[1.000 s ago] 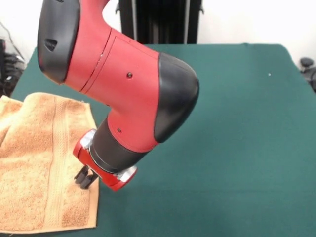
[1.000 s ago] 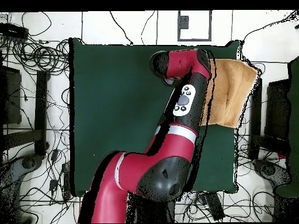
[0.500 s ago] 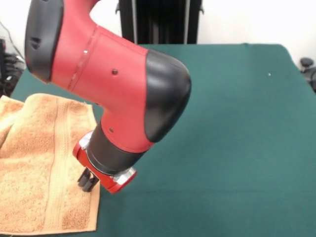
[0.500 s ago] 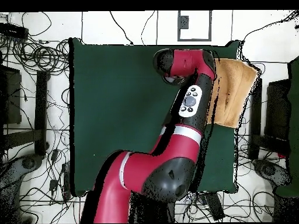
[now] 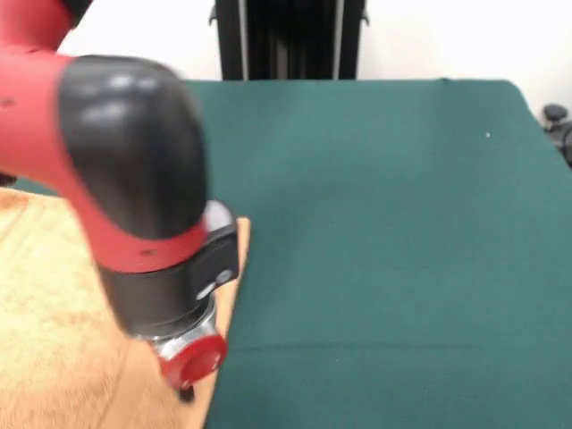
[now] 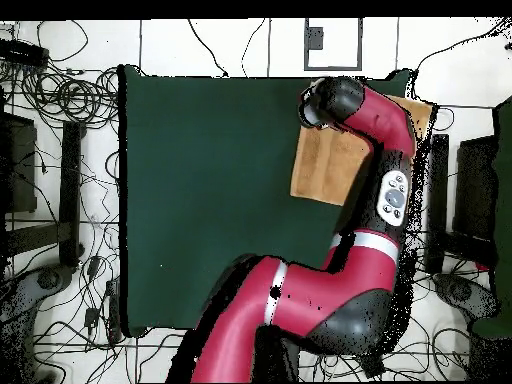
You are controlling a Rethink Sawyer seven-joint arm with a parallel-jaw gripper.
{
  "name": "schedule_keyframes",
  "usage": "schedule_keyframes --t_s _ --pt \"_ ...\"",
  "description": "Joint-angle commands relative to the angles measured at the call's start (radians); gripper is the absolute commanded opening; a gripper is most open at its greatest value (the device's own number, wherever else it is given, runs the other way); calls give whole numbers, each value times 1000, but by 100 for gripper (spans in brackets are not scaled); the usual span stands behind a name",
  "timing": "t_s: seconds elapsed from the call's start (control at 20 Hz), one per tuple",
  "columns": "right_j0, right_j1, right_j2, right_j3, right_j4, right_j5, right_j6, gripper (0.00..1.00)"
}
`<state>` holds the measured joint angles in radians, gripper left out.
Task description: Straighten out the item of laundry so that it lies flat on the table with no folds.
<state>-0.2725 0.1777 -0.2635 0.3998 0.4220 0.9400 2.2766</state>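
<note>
The item of laundry, an orange-tan towel (image 5: 54,313), lies on the left part of the dark green table (image 5: 384,223). Its right edge runs slanting under my arm. My gripper (image 5: 185,391) shows only as a small dark tip below the red wrist flange, right at that towel edge and low over the table, and it appears shut on the cloth. In the overhead view the towel (image 6: 325,165) spreads from the table's right edge towards the middle of the table (image 6: 200,180). My arm crosses over the towel and hides the gripper there.
A black stand (image 5: 286,40) rises behind the table's far edge. A dark object (image 5: 556,116) sits off the right edge. Cables (image 6: 70,100) and equipment surround the table on the floor.
The arm swung over the towel and its wrist turned. The towel's edge at the gripper moved with it towards the table's middle, so more cloth lies on the table.
</note>
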Motion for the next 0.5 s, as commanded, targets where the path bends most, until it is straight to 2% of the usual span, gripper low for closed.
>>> schedule_keyframes --t_s 0.05,0.5 --pt "-6 151 548 231 205 -175 -255 0" --pt "-58 118 658 325 182 -187 -270 0"
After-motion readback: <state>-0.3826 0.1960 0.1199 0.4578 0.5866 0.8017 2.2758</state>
